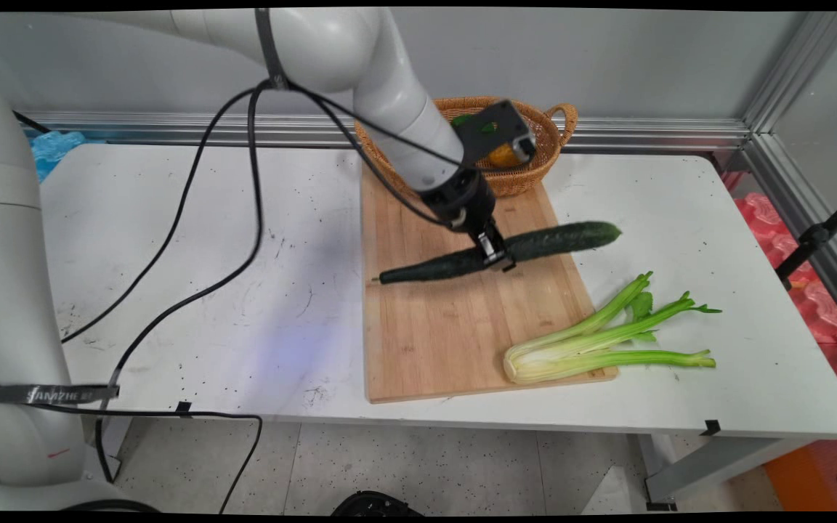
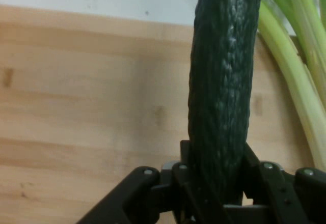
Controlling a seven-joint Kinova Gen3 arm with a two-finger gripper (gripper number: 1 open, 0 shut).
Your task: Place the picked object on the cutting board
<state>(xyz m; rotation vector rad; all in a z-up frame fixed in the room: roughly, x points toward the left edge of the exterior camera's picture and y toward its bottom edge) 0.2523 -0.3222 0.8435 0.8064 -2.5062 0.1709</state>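
Cucumber (image 1: 535, 245) is clamped in the end effector (image 1: 495, 254) near its mid-length, centre of the main view, over the upper half of the bamboo cutting board (image 1: 447, 341). It runs roughly level, stem end toward frame centre-left, blossom end out past the board's right edge toward frame right. I can't tell for sure whether the low end touches the board; it looks just clear.

Hand view: cucumber (image 2: 221, 96) fills the gap between the fingers (image 2: 254, 168), which are closed on its sides. End effector (image 2: 219, 183) grip sits close to the balance point, so droop looks small.

Handling judgement: skin is bumpy and waxy, body is long, so any fast swing will torque it in the pads. Keep wrist moves slow, keep the long axis level, don't squeeze harder since the flesh bruises.

Around it: celery bunch (image 1: 600, 338) lies at lower right, root end on the board's corner, leafy ends out on the white bench (image 1: 171, 276). In the hand view the celery (image 2: 295, 71) stalks run beside the cucumber at frame right. Wicker basket (image 1: 556, 138) sits at the board's far end, top centre, with something orange and something green inside, mostly hidden by the wrist.

Writing: a black strap (image 1: 51, 394) on the arm base at lower left carries pale lettering, not cleanly readable. Nothing else legible.
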